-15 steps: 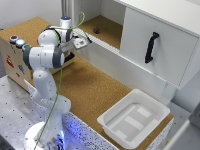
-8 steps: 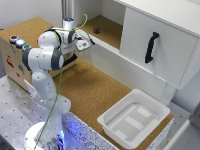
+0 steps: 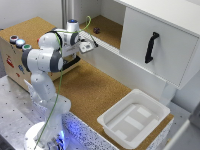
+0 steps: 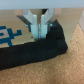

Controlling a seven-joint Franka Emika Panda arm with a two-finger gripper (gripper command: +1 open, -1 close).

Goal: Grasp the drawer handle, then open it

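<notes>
The drawer (image 3: 167,60) is in the cardboard box at the exterior view's left. Its black drawer handle runs across its front. My gripper (image 3: 93,45) is at the handle, its fingers hooked behind it. In the wrist view the metal fingers (image 4: 35,29) sit close together with nothing between them, above a black strip (image 4: 42,50) and a cardboard face with blue print. Both the handle and the drawer front show in the wrist view.
A shallow white plastic tray (image 3: 111,121) lies on the cork table (image 3: 95,92) near its front corner. A cardboard box (image 3: 12,57) with coloured buttons stands at the exterior view's left. An open recess with a small dark object (image 3: 96,31) lies behind the gripper.
The gripper has edged slightly toward the exterior view's right. The drawer has slid further open; the tray has not moved.
</notes>
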